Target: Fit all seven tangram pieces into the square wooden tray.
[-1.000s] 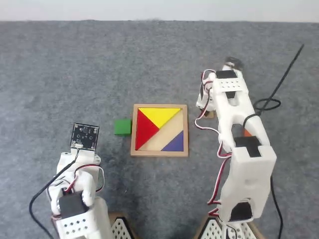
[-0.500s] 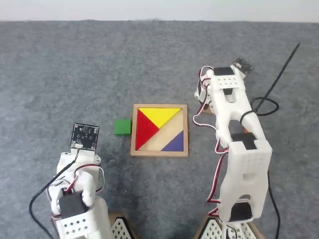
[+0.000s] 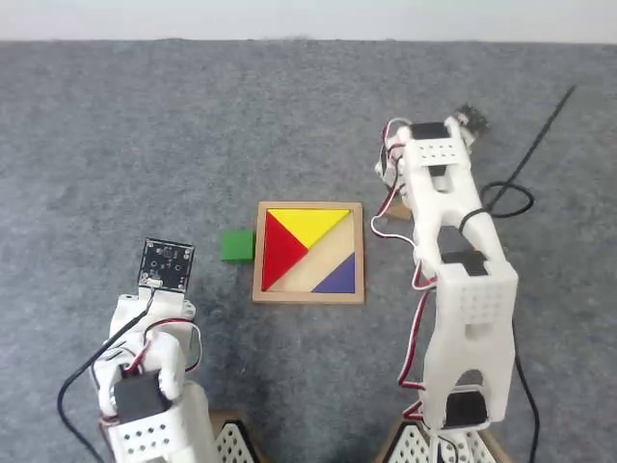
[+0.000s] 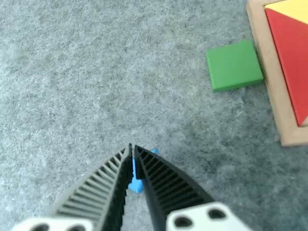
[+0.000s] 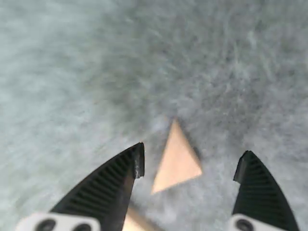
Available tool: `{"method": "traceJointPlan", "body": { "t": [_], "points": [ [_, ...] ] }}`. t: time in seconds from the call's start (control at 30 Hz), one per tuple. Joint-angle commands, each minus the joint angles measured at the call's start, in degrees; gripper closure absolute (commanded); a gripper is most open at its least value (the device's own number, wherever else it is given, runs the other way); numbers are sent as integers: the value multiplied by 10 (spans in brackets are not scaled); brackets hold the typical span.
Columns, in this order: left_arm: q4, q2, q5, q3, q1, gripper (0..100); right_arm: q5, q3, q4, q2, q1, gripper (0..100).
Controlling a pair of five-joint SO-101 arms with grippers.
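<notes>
a blue piece (image 4: 136,186) sat mostly hidden under the left hand (image 4: 132,149), fingers together; a pale tan triangle (image 5: 178,161) lay flat on the carpet (image 5: 72,72) between the right hand (image 5: 192,163)'s spread fingers

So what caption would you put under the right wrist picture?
Open claw straddling a pale triangular piece on grey carpet.
</notes>
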Motion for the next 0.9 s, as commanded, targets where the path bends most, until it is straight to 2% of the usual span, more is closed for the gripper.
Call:
{"method": "traceJointPlan", "body": {
  "t": [0.0,0.13,0.3,0.6,0.73,0.87],
  "points": [
    [4,-11,-7,-1,-2,987,-17,-35,-24,4,-14,689],
    [4,-11,-7,-1,-2,987,-17,-40,-24,13,-10,693],
    [4,-11,-7,0,-2,987,-6,-41,-36,27,-13,776],
    [3,-11,-7,0,-2,987,6,-43,12,23,-14,768],
    [3,-11,-7,0,-3,987,55,-51,73,-11,-14,769],
    [3,-11,-7,0,-3,987,61,-50,88,-28,-11,771]
  ]
}}
